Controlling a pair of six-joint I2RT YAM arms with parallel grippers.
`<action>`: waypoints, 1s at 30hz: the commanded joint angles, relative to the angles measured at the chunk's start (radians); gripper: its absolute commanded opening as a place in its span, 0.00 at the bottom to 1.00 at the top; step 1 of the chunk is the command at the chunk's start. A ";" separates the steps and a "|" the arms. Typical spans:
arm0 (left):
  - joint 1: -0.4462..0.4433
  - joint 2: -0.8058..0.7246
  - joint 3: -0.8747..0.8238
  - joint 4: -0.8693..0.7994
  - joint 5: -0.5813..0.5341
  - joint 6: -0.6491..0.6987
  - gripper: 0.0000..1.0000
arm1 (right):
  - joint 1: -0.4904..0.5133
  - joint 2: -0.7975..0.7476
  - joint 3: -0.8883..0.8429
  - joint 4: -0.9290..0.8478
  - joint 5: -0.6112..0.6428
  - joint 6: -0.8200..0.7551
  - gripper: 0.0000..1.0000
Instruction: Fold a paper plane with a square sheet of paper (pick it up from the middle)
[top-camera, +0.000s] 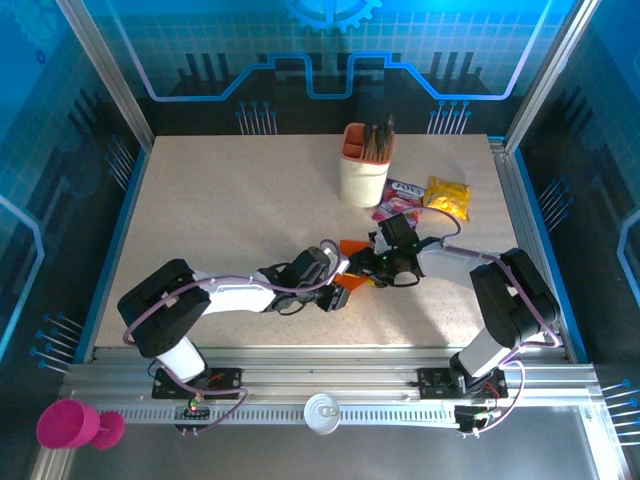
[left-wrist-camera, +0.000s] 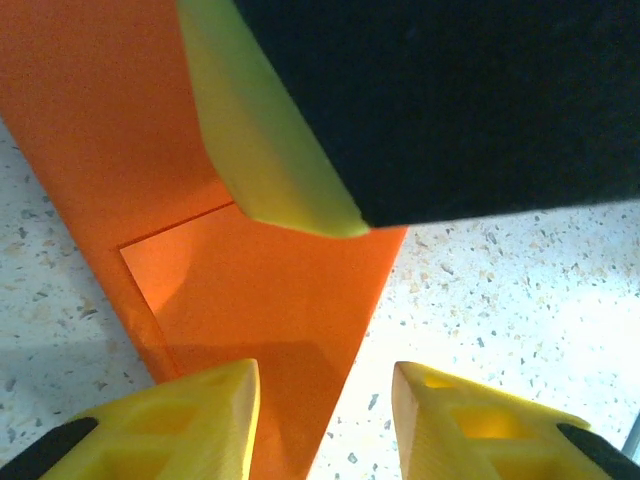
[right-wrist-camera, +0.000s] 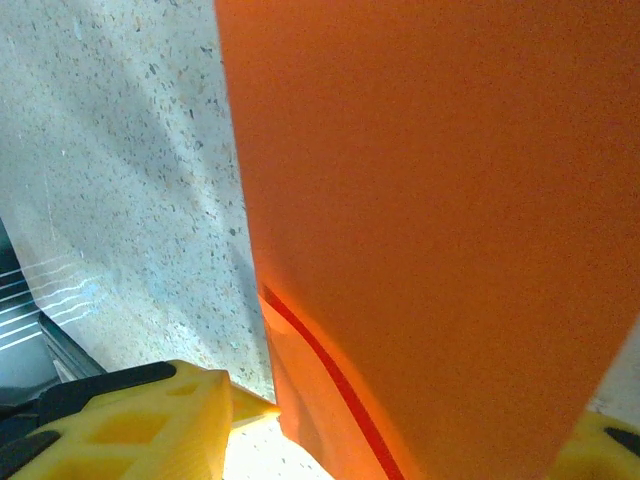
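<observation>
square sheet of paper (top-camera: 352, 247): bright orange, creased to a taper, lying flat on the table (top-camera: 220, 220) at centre, between both arms. left gripper (left-wrist-camera: 325, 390): jaws spread, poised low over the paper's narrow end, nothing pinched; judged ready to press or nip a fold. right gripper (right-wrist-camera: 425, 415): jaws spread wide, straddling the paper; one finger (left-wrist-camera: 265, 140) bears on the sheet, judged to pin it against sliding. behind, well apart: pen cup (top-camera: 365, 165), then snack packets (top-camera: 400, 200) to its right. count: one sheet, two grippers, one cup, two packets (one pink, one yellow).
</observation>
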 joint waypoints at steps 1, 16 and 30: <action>-0.006 -0.019 -0.014 0.003 -0.052 0.029 0.42 | 0.011 0.012 0.007 0.010 -0.020 0.008 0.52; -0.154 0.009 -0.017 0.013 -0.339 0.135 0.53 | 0.009 0.018 0.011 0.007 -0.024 0.013 0.50; -0.158 0.058 -0.022 0.050 -0.381 0.163 0.46 | 0.009 0.023 0.016 0.008 -0.029 0.014 0.50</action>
